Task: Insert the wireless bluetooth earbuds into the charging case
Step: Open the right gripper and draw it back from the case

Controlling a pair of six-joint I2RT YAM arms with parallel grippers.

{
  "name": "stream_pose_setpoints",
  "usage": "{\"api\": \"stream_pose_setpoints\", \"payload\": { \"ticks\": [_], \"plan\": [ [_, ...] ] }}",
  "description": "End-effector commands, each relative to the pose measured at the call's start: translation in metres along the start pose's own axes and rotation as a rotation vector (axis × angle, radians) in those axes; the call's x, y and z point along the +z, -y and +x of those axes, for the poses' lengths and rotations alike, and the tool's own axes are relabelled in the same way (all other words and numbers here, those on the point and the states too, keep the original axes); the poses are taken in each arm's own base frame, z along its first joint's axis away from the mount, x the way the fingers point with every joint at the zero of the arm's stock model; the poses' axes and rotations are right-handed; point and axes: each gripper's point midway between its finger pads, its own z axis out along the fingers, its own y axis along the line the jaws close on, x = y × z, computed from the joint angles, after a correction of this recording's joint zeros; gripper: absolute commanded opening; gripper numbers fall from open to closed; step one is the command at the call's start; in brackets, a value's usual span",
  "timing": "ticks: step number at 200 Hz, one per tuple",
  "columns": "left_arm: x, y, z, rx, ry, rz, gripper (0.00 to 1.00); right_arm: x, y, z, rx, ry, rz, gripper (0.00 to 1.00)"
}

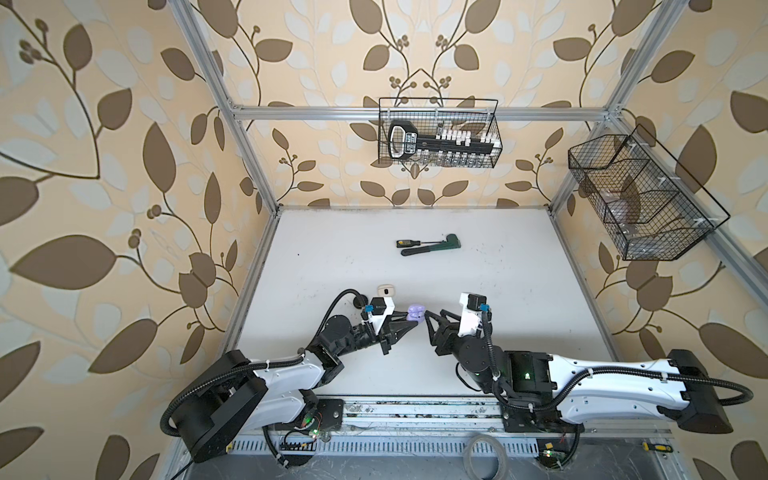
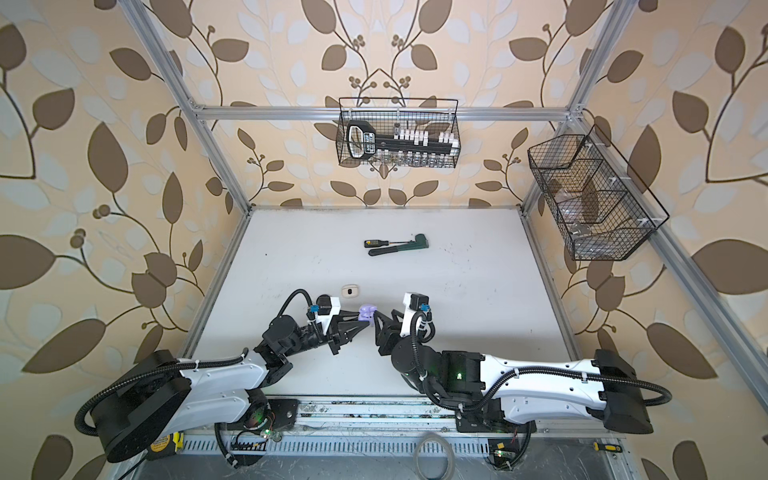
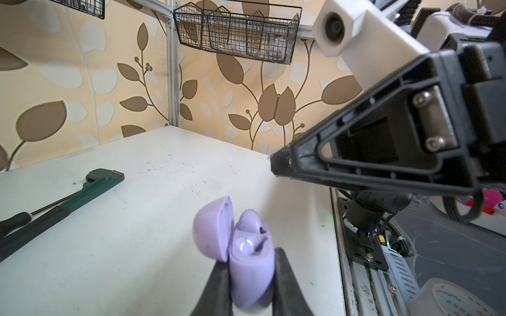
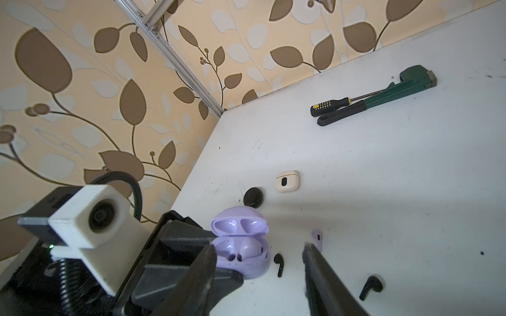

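The left gripper point(image 3: 249, 260) is clenched on the lavender case point(image 4: 257, 265) (lid tipped open), with a seated earbud point(image 4: 250, 246) in one slot. The right gripper point(image 4: 259, 247) hangs just beside it, fingers spread and empty. A loose lavender earbud point(image 4: 317, 238) and black earbuds point(image 4: 278, 262) lie on the table point(image 4: 383, 177) close by.

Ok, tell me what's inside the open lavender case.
One lavender earbud sits in the lavender charging case; the neighbouring socket looks empty. The left gripper covers part of the base.
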Motion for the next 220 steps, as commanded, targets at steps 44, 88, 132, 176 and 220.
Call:
{"api": "stream_pose_setpoints", "payload": {
  "ticks": [44,88,132,176,220],
  "plan": [
    [-0.022,-0.025,-0.021,0.055,0.131,-0.198,0.0,0.012,0.025,0.012,-0.137,-0.113,0.089,0.52],
    [-0.048,-0.055,-0.023,0.019,0.2,-0.371,0.0,0.048,0.059,0.048,-0.216,-0.321,0.184,0.51],
    [-0.057,-0.062,-0.026,0.033,0.219,-0.436,0.0,0.076,0.062,0.086,-0.326,-0.486,0.246,0.51],
    [-0.061,-0.062,-0.028,0.053,0.199,-0.451,0.0,0.106,0.055,0.128,-0.381,-0.611,0.245,0.48],
    [-0.069,-0.068,-0.029,0.055,0.211,-0.508,0.0,0.125,0.056,0.144,-0.382,-0.646,0.248,0.48]
  ]
}}
